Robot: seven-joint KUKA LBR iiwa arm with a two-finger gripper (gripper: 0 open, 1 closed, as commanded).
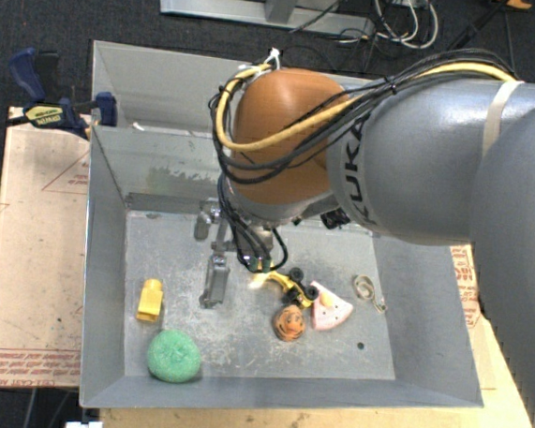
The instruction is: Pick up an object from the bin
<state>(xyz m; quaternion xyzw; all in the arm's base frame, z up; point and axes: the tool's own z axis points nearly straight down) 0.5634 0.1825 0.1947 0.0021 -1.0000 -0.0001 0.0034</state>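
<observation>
Yellow plastic block [150, 301], near-left of the gripper [213, 295], looks light and rigid; grasp its flat sides. Gripper opening cannot be told.

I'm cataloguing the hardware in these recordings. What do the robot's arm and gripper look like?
The arm is thick, rounded and grey, with dark KUKA lettering and a pale band round one link. An orange dome-shaped cover caps the wrist, with yellow and black cables looping over it. The gripper is slim grey metal.
</observation>
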